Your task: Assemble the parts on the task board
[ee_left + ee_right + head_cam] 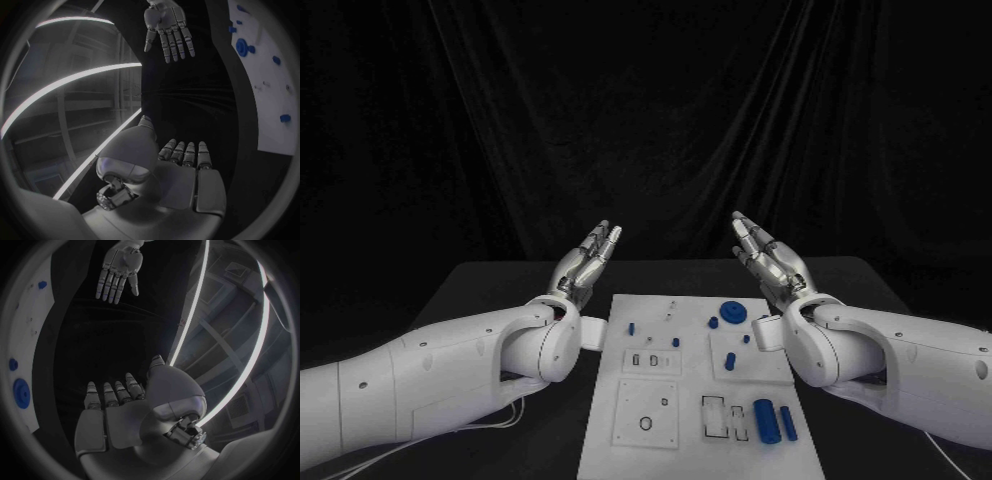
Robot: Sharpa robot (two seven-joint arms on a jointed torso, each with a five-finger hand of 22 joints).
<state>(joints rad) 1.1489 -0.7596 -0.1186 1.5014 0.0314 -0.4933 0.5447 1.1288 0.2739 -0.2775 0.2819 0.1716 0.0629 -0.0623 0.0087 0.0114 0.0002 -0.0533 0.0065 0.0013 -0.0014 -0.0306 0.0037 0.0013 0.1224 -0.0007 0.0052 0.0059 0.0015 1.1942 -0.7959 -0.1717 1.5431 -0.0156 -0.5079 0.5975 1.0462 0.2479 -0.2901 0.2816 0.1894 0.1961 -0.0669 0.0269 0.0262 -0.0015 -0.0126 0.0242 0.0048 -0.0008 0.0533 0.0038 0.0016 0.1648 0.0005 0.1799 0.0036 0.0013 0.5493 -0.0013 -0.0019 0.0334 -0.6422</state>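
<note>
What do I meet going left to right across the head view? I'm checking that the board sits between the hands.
Left hand → task board → right hand.

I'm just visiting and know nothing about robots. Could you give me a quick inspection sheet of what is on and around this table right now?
Surface: black table, dark and bare around the board.
Job's things: white task board in the middle; blue parts on it, among them a round disc at the far end, a thick cylinder with a thin bar beside it at the near end, and small pegs between.
Clutter: nothing seen.
Hands: left hand and right hand raised above the table's far end, fingers straight, holding nothing.
Cables: white cables run under the left arm.
Surroundings: black curtain behind the table.
</note>
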